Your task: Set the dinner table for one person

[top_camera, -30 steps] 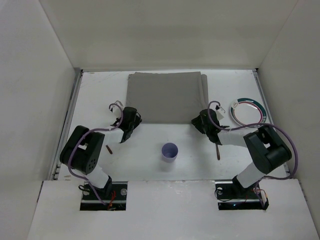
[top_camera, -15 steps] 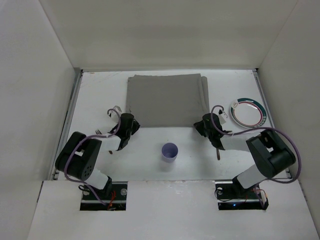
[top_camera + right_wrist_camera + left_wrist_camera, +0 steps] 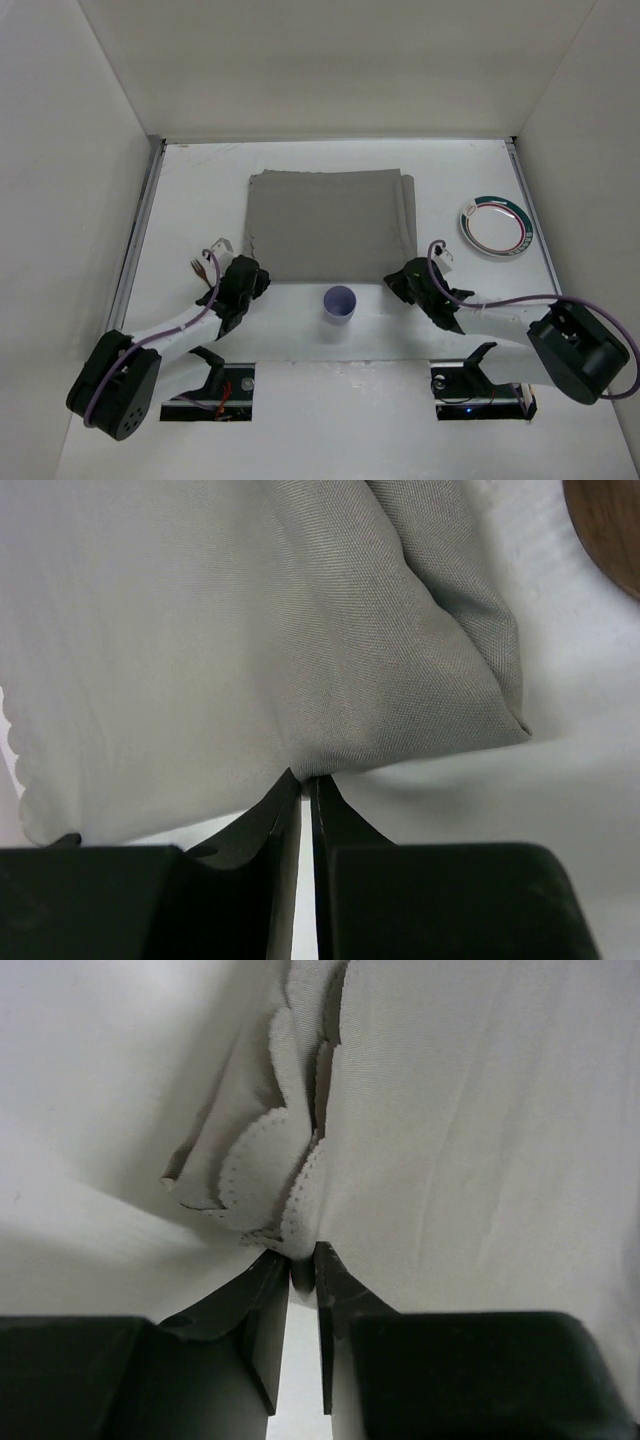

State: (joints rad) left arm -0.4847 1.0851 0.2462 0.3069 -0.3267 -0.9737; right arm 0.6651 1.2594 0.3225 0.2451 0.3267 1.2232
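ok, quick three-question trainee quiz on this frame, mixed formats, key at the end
1. True or false: the left end effector and the right end effector are each shut on a near corner of the grey mat.
2. The purple cup stands: (A) on the mat, (B) on the bare dinner table, (C) in an end effector's grip.
3. Fill in: the green-rimmed plate lies on the mat's ____ side.
Key: 1 true; 2 B; 3 right.

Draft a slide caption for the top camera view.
Left gripper and right gripper pinch the near corners of the grey mat, cup between them, plate off to the right.
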